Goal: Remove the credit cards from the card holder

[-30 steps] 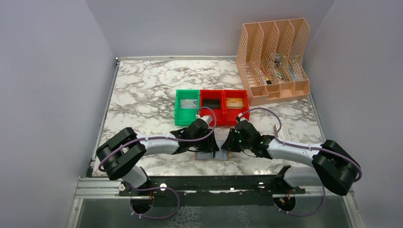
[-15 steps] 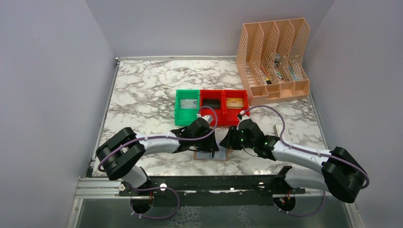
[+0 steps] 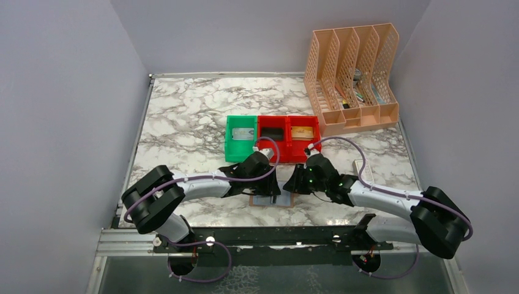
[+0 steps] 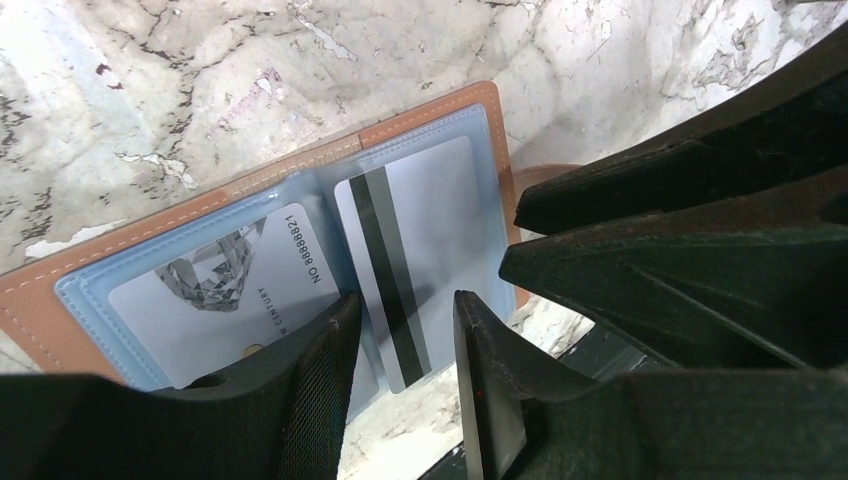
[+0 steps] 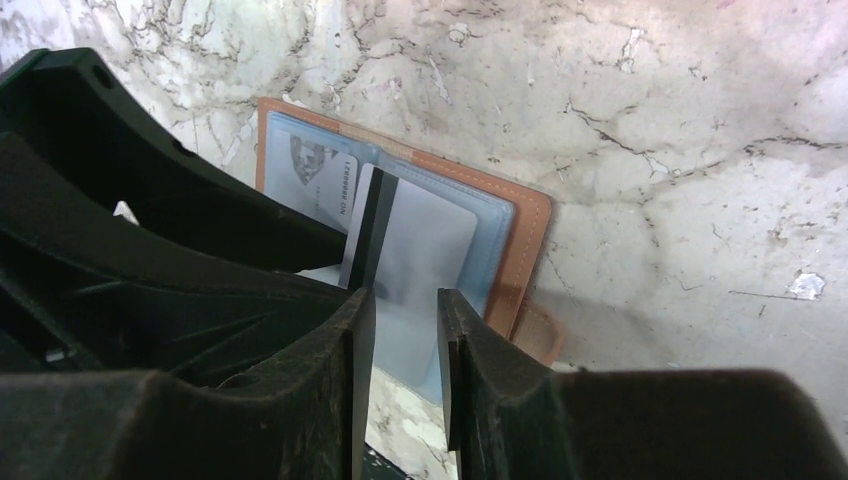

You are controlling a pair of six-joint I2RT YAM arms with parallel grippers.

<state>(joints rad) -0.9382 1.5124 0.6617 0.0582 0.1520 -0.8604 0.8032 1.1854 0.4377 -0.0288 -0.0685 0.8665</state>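
Arms reach inward; left tool (image 4: 405, 300) and right tool (image 5: 405, 295) hover parted over card holder (image 4: 430, 112).

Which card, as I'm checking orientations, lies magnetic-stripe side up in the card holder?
The silver-grey card with the black stripe, rightmost in the left wrist view. The other card shows a diamond picture and printed numbers.

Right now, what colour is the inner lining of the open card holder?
The card holder is lined light blue; left wrist view shows it best.
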